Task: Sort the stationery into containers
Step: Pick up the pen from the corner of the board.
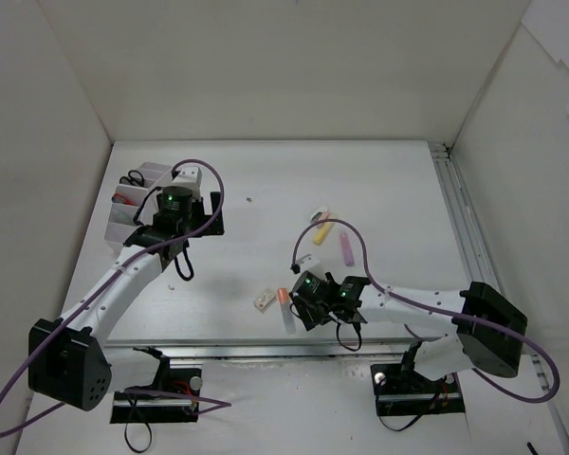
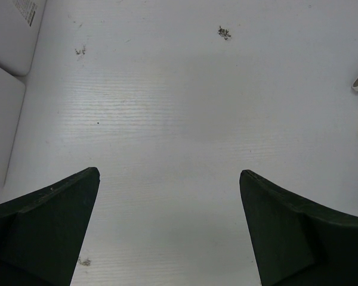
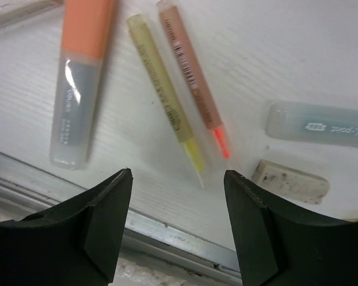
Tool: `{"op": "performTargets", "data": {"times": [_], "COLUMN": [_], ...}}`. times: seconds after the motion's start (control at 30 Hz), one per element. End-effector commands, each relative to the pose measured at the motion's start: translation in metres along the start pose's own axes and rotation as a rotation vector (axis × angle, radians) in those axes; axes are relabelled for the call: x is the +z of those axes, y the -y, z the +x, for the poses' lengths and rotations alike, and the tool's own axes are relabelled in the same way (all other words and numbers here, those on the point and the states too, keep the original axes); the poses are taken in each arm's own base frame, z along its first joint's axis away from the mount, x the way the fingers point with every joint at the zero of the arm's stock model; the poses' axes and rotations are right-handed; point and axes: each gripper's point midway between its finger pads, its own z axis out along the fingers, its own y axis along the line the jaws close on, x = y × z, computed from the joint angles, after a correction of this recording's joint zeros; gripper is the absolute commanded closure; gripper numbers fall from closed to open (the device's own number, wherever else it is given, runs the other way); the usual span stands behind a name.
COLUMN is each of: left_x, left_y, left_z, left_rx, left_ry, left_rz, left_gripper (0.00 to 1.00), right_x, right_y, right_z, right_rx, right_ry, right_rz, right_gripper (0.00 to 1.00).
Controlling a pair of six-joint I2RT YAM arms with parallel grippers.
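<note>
Our right tool [image 3: 178,179], jaws apart and empty, hangs over the yellow pen [image 3: 161,89] and red pen [image 3: 191,80] lying close together; we risk pinching both. Meanwhile our left tool [image 2: 169,179] gapes wide.

White table [image 1: 379,190]: scattered highlighters [image 1: 346,248], organiser [image 1: 119,230]

White table [image 1: 266,190], alu rail [image 1: 458,218] rt edge, white walls [image 1: 266,66].
</note>
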Motion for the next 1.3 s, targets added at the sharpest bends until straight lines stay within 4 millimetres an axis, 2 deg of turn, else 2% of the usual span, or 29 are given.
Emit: {"op": "performTargets", "data": {"times": [0.0, 0.17, 0.27, 0.37, 0.47, 0.57, 0.6, 0.73, 0.77, 0.83, 0.9, 0.93, 0.97, 1.0, 1.03, 1.07, 1.1, 1.13, 1.17, 1.27], "left_x": [-0.002, -0.003, -0.003, -0.003, -0.002, -0.001, 0.000, -0.004, -0.005, -0.009, -0.018, -0.019, -0.022, -0.030, -0.035, -0.041, -0.047, -0.055, -0.057, -0.065], "left_y": [0.002, 0.001, 0.000, -0.004, 0.000, 0.001, 0.000, 0.017, 0.028, 0.039, 0.063, 0.070, 0.078, 0.091, 0.105, 0.113, 0.120, 0.135, 0.140, 0.157], "left_z": [-0.024, -0.026, -0.026, -0.025, -0.025, -0.025, -0.024, -0.019, -0.019, -0.016, -0.018, -0.007, -0.011, 0.000, 0.006, 0.005, 0.009, 0.021, 0.018, 0.025], "left_rx": [0.014, 0.014, 0.017, 0.017, 0.022, 0.030, 0.042, 0.133, 0.166, 0.259, 0.337, 0.397, 0.450, 0.497, 0.535, 0.592, 0.630, 0.673, 0.730, 0.809], "left_ry": [0.071, 0.078, 0.077, 0.072, 0.070, 0.066, 0.059, 0.052, 0.060, 0.077, 0.127, 0.125, 0.170, 0.184, 0.201, 0.236, 0.251, 0.247, 0.291, 0.316], "left_rz": [-0.006, -0.009, -0.017, -0.037, -0.032, -0.028, -0.028, 0.030, 0.061, 0.102, 0.176, 0.214, 0.246, 0.317, 0.401, 0.452, 0.501, 0.606, 0.634, 0.712], "left_gripper": [0.00, 0.00, 0.01, 0.01, 0.01, 0.00, 0.01, 0.00, 0.00, 0.01, 0.01, 0.01, 0.00, 0.01, 0.01, 0.00, 0.01, 0.00, 0.00, 0.01], "right_x": [-0.004, 0.008, 0.016, 0.020, 0.024, 0.025, 0.025, 0.019, 0.014, 0.008, -0.005, -0.010, -0.020, -0.026, -0.027, -0.040, -0.046, -0.049, -0.063, -0.085], "right_y": [0.003, -0.009, -0.015, -0.016, -0.014, -0.012, -0.011, -0.010, -0.012, -0.013, -0.021, -0.022, -0.025, -0.023, -0.011, -0.023, -0.022, -0.015, -0.029, -0.039], "right_z": [-0.012, -0.003, 0.004, 0.010, 0.009, 0.007, 0.007, -0.001, -0.007, -0.015, -0.028, -0.033, -0.044, -0.045, -0.054, -0.060, -0.061, -0.071, -0.078, -0.096], "right_rx": [-0.021, -0.044, -0.058, -0.044, -0.035, -0.031, -0.033, -0.046, -0.050, -0.045, -0.025, -0.005, 0.040, 0.060, 0.129, 0.142, 0.184, 0.247, 0.252, 0.253], "right_ry": [0.008, -0.062, -0.107, -0.127, -0.126, -0.124, -0.122, -0.103, -0.093, -0.092, -0.105, -0.111, -0.116, -0.140, -0.145, -0.176, -0.214, -0.214, -0.241, -0.260], "right_rz": [-0.010, -0.046, -0.069, -0.065, -0.044, -0.025, -0.022, -0.025, -0.050, -0.085, -0.190, -0.227, -0.316, -0.355, -0.381, -0.525, -0.577, -0.628, -0.784, -0.938], "right_gripper": [0.40, 0.42, 0.47, 0.48, 0.54, 0.71, 0.82, 0.94, 0.99, 1.00, 1.00, 1.00, 1.00, 1.00, 1.00, 1.00, 1.00, 1.00, 1.00, 1.00]}}
